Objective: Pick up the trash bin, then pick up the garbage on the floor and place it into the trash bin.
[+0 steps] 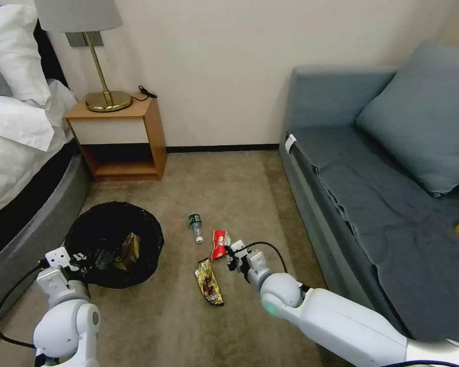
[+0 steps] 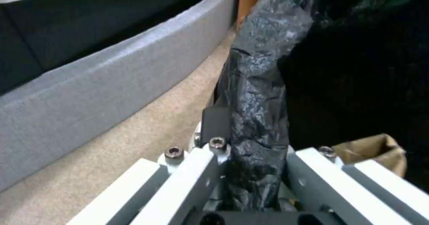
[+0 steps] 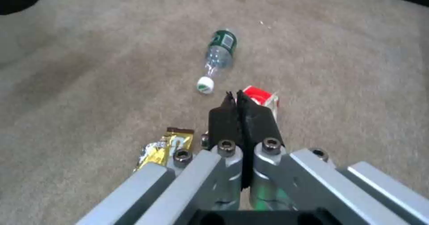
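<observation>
Left gripper clamping the trash bin rim; right gripper — fingers together — hovering over the red wrapper; opening needed next.

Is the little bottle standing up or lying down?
Lying down. The bottle rests on its side on the carpet, its white cap pointing toward the right gripper, whose fingers are shut and empty.

A: The trash bin?
B: Crinkly black liner, brown packet inside.
A: On the beige floor?
B: Clear bottle with green label and white cap, red wrapper, yellow-and-dark wrapper.
</observation>
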Tool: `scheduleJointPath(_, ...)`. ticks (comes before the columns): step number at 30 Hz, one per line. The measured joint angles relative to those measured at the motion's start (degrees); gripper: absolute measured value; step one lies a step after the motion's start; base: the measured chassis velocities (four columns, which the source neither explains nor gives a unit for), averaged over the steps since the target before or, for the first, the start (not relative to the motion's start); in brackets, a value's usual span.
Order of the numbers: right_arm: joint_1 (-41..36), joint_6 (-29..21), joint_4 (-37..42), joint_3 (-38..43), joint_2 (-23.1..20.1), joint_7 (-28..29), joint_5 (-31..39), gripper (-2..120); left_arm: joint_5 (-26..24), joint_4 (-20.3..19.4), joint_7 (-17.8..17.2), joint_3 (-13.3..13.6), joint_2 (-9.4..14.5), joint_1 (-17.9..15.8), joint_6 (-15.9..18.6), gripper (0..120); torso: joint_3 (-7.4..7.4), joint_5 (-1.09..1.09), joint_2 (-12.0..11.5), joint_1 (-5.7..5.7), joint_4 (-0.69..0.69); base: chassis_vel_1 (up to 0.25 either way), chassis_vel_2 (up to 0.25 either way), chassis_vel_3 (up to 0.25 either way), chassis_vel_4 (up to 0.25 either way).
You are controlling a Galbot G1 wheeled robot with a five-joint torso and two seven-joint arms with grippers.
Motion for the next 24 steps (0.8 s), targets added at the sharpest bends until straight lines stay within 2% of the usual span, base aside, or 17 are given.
scheduleJointPath(2, -0.18, -0.15, -0.50, -0.65, 1.02, 0.39, 0.70, 0, 0.00, -0.58, 0.00, -0.09, 0.00, 0.23, 0.00, 2, 0.00, 0.03, 0.00, 0.00, 0.01, 0.000, 0.000, 0.000, 0.000)
scheduleJointPath(5, -0.13, -0.44, -1.15, -1.48, 1.91, 0.34, 1.64, 7, -0.10, -1.01, -0.01, -0.39, 0.02, 0.41, 0.00, 2, 0.00, 0.00, 0.00, 0.00, 0.01, 0.000, 0.000, 0.000, 0.000)
scheduleJointPath(8, 1.02, -1.72, -4.13, -4.13, 5.14, 0.12, 4.09, 22, -0.56, -2.64, -0.01, -0.80, -0.01, 1.00, 0.09, 2, 0.00, 0.00, 0.00, 0.00, 0.01, 0.000, 0.000, 0.000, 0.000)
scheduleJointPath(9, 1.02, -1.72, -4.13, -4.13, 5.14, 0.12, 4.09, 22, -0.56, -2.64, -0.01, -0.80, -0.01, 1.00, 0.09, 2, 0.00, 0.00, 0.00, 0.00, 0.01, 0.000, 0.000, 0.000, 0.000)
scheduleJointPath(12, 2.59, -2.29, -8.72, -7.16, 9.25, -0.32, 5.45, 35, -0.96, -4.18, 0.04, -1.02, -0.11, 1.50, 0.25, 2, 0.00, 0.01, 0.00, 0.00, 0.02, 0.000, 0.000, 0.000, 0.000)
scheduleJointPath(13, 2.59, -2.29, -8.72, -7.16, 9.25, -0.32, 5.45, 35, -0.96, -4.18, 0.04, -1.02, -0.11, 1.50, 0.25, 2, 0.00, 0.01, 0.00, 0.00, 0.02, 0.000, 0.000, 0.000, 0.000)
scheduleJointPath(16, 3.77, -1.36, -15.18, -10.04, 12.91, -1.38, 5.10, 50, -1.24, -5.43, 0.04, -1.48, -0.18, 2.14, 0.25, 2, 0.00, 0.01, 0.00, 0.00, 0.03, 0.000, 0.000, 0.000, 0.000)
scheduleJointPath(24, 3.76, 0.34, -22.90, -12.24, 14.93, -3.37, 3.46, 77, -1.88, -6.96, 0.12, -1.78, -0.36, 3.02, -0.13, 2, 0.00, 0.01, 0.00, 0.00, 0.01, 0.000, 0.000, 0.000, 0.000)
